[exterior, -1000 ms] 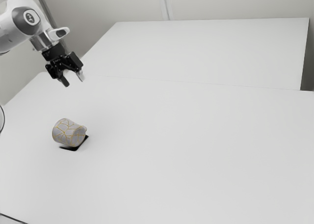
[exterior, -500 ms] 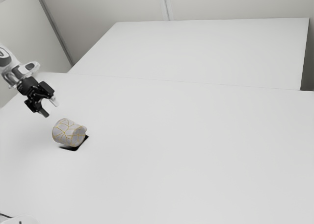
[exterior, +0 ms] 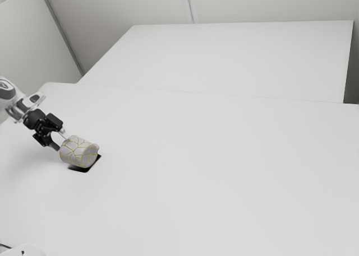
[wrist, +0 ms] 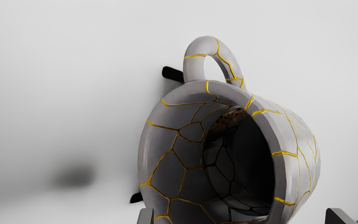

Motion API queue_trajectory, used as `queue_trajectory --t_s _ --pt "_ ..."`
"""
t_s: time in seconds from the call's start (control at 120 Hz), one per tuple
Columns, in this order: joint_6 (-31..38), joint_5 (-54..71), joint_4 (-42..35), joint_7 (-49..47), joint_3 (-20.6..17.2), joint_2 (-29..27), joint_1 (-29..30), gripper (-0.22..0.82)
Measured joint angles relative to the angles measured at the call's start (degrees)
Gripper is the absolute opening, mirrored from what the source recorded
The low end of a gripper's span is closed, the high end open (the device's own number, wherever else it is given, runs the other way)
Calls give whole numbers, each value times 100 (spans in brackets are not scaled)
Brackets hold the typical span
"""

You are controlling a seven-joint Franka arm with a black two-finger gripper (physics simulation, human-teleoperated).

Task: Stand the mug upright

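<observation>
Lying on its side, the mug point(exterior: 79, 152) fails the upright requirement, righting outstanding, with the gripper point(exterior: 62, 143), jaws apart, at its rim point(wrist: 280, 169).

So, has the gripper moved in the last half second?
Yes. In the exterior view, the gripper has come down closer to the mug, which lies where it did.

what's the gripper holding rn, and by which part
Nothing is held: the gripper is open at the mouth of the tipped mug, with a gap between one finger and the mug.
</observation>
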Motion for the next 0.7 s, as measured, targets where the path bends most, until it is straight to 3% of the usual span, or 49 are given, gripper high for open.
queue_trajectory --t_s 0.1,0.275,0.592,0.7 --pt "141 -126 -265 100 0 -35 -14 60" --pt "422 -440 -1014 231 -1 -584 -132 58" --pt "678 -622 -1397 314 -21 -1027 -210 8" --pt "708 -662 -1395 303 -38 -1020 -310 -3"
